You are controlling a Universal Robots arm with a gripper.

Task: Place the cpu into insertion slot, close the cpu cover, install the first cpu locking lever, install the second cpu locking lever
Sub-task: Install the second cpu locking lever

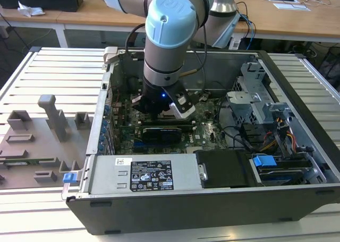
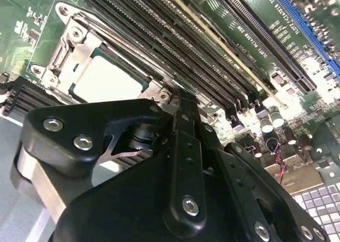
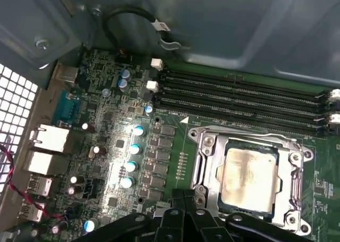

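The cpu (image 3: 248,179) sits in its insertion slot under the cpu cover (image 3: 204,162), thin, stiff metal; the claw (image 2: 180,119) looks pinched together, empty.

The exterior view was evenly and brightly lit from above, with the deep inside of the computer case (image 1: 255,82) shadowed under the arm. In both wrist views a light near the wrist threw glare on the motherboard (image 3: 122,146) and washed out the cpu (image 2: 109,81) top. The pincer (image 2: 175,162) loomed dark and slightly blurred up close.
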